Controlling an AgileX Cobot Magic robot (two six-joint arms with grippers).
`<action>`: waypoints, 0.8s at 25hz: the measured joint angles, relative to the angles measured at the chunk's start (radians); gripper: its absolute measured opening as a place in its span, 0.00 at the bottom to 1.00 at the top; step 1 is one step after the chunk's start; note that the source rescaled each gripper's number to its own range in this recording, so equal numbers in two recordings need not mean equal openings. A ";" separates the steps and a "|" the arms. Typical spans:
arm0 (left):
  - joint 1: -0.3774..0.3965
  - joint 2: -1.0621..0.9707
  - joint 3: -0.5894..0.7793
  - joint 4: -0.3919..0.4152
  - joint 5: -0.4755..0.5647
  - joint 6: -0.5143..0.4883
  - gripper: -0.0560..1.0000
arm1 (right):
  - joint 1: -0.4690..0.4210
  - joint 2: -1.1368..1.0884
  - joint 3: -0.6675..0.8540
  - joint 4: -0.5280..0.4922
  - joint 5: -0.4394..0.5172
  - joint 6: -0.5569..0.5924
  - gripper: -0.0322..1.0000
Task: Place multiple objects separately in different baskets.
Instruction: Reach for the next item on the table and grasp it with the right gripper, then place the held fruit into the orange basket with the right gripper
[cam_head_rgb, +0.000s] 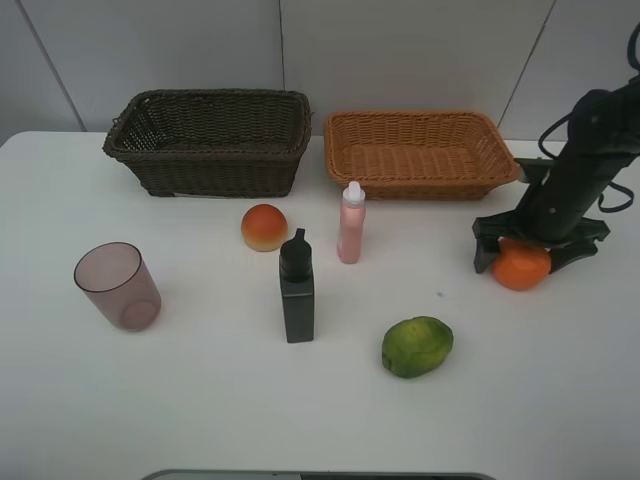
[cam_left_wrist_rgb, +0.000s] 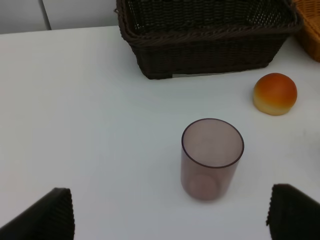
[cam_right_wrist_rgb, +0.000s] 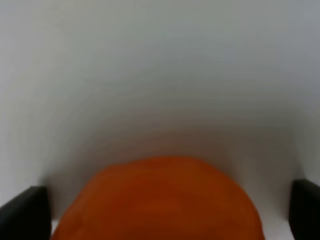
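The orange tangerine (cam_head_rgb: 521, 267) lies on the white table at the right, and it fills the lower part of the right wrist view (cam_right_wrist_rgb: 160, 200). My right gripper (cam_head_rgb: 528, 252) is lowered over it and open, one finger on each side, with gaps showing between the fingers (cam_right_wrist_rgb: 25, 210) and the fruit. My left gripper (cam_left_wrist_rgb: 169, 205) is open, high above the table and well away from the upright mauve cup (cam_left_wrist_rgb: 212, 157) (cam_head_rgb: 118, 286). The peach-like fruit (cam_head_rgb: 264, 227), pink bottle (cam_head_rgb: 351, 224), black bottle (cam_head_rgb: 296, 288) and green citrus (cam_head_rgb: 417, 346) are spread across the middle of the table.
At the back, the dark brown basket (cam_head_rgb: 220, 170) stands to the left of the tan basket (cam_head_rgb: 420, 185); both hold nothing. In the left wrist view, the dark basket (cam_left_wrist_rgb: 210, 55) is beyond the cup, with the peach-like fruit (cam_left_wrist_rgb: 275, 93) to one side.
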 joint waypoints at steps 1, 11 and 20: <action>0.000 0.000 0.000 0.000 0.000 0.000 1.00 | 0.004 0.001 -0.001 -0.001 0.000 0.000 1.00; 0.000 0.000 0.000 0.000 0.000 0.000 1.00 | 0.017 0.010 -0.009 -0.016 0.009 0.001 0.71; 0.000 0.000 0.000 0.000 0.000 0.000 1.00 | 0.017 0.010 -0.009 -0.015 0.011 0.002 0.58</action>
